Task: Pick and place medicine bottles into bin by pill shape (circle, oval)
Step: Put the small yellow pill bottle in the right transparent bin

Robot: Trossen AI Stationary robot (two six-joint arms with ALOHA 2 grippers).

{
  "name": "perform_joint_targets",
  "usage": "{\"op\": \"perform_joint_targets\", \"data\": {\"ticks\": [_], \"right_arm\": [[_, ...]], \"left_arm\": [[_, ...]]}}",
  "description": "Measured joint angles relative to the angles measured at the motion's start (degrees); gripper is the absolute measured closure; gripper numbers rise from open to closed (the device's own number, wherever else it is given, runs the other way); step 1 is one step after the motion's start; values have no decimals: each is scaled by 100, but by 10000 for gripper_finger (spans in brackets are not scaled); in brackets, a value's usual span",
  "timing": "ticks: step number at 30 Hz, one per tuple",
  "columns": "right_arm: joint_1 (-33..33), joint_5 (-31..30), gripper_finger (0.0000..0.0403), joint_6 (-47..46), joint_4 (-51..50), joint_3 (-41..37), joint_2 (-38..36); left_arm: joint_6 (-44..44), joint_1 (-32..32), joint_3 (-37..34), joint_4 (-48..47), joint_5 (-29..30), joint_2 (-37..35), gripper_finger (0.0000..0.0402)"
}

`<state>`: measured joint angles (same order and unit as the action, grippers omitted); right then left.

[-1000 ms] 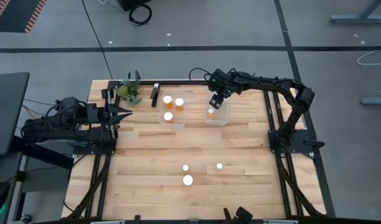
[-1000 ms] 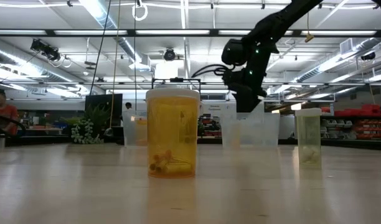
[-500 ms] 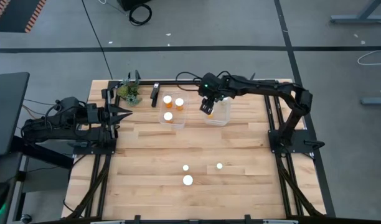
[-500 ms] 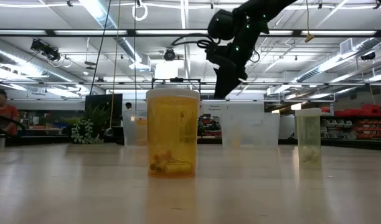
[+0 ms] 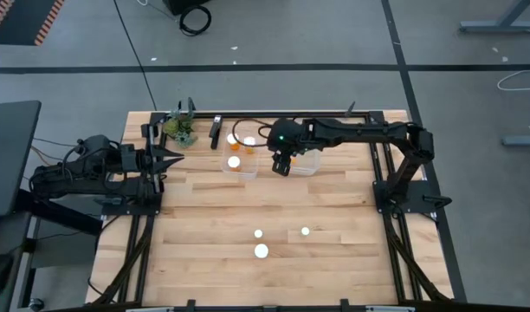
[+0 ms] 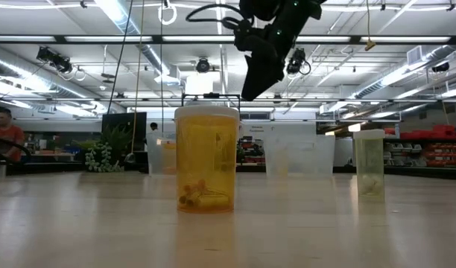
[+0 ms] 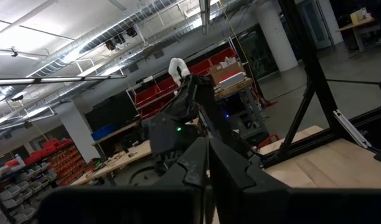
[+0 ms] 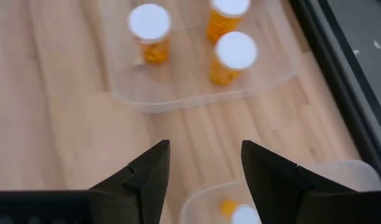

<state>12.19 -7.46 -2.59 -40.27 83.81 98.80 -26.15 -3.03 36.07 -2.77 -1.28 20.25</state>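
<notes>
The right arm reaches across the far side of the table [image 5: 204, 208], its right tool [image 5: 281, 165] hanging in the air between the two clear bins, fingers [image 8: 150, 177] spread with nothing between them. In the right wrist view the left bin [image 8: 178, 93] holds three orange medicine bottles [image 8: 149, 38] with white caps, and the right bin [image 8: 340, 171] shows one more capped bottle [image 8: 240, 213] just beside the tool's finger. Three medicine bottles stand well apart from the bins on the near half of the table: a large orange one [image 6: 206, 158], a small pale one [image 6: 369, 162], and a third white cap [image 5: 258, 234] just behind the large one, seen from above. The left arm waits at the table's left edge, its left tool [image 5: 170, 158] pressed together and empty. A small potted plant [image 5: 179, 128] and a dark oblong object [image 5: 216, 131] sit at the far edge near the left bin.
</notes>
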Motion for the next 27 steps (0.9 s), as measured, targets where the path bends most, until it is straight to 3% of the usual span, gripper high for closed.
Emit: {"op": "perform_joint_targets", "data": {"ticks": [27], "right_arm": [[-2543, 196, 198, -1159, -265, 0, 0]], "left_arm": [[2, -1, 0, 3, -2, 0, 370]]}}
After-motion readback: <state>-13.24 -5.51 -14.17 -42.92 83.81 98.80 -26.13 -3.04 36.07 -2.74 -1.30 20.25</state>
